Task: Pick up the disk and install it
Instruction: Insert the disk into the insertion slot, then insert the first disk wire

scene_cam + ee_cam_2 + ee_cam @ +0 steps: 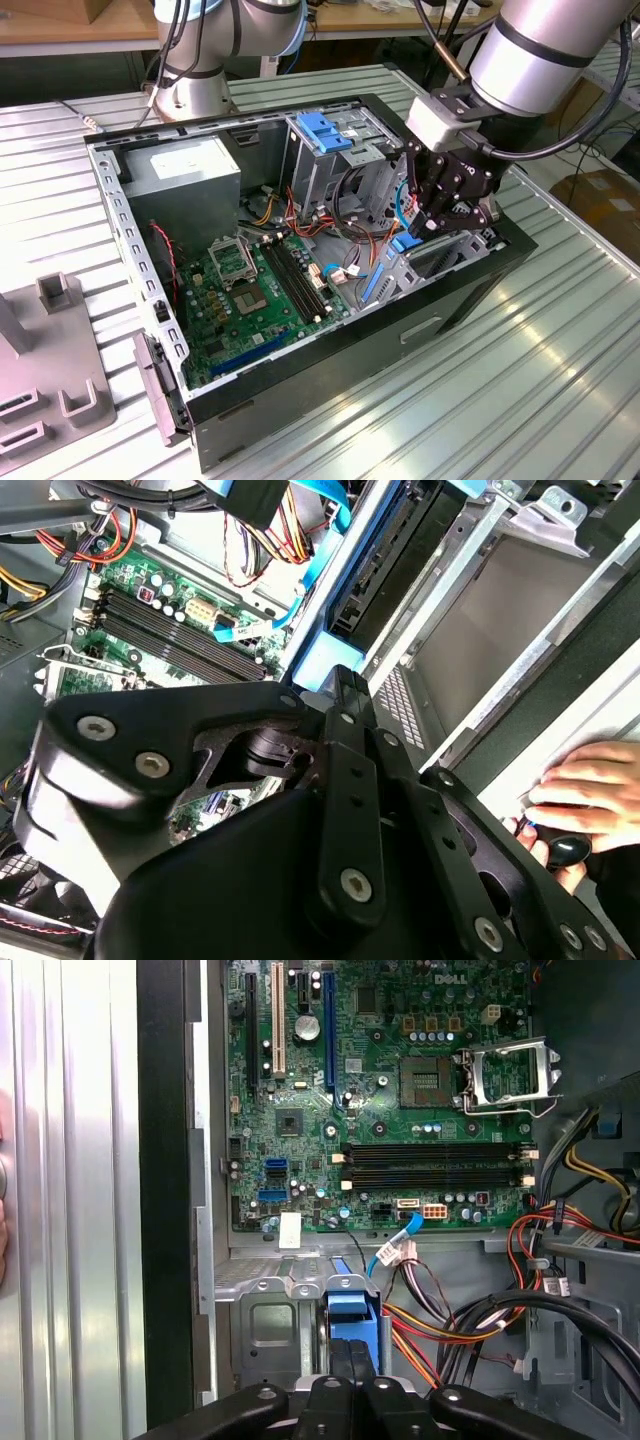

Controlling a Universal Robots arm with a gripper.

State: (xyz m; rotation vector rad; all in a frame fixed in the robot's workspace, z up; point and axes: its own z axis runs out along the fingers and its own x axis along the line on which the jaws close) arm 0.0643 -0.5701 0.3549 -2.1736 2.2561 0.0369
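Ribbed metal table (pixel 560 360), benches (pixel 60 28) behind, holds the open computer case (pixel 330 375); my gripper (pixel 418 228) is clamped on the disk (pixel 353 1310) inside.

The exterior view looks down from high up, at a slant, on the whole open case (pixel 330 370) on the table (pixel 560 380). Both wrist views sit close behind the gripper (pixel 352 1352). The first faces the motherboard (pixel 400 1090) squarely and the second slants across it. All three share that board.
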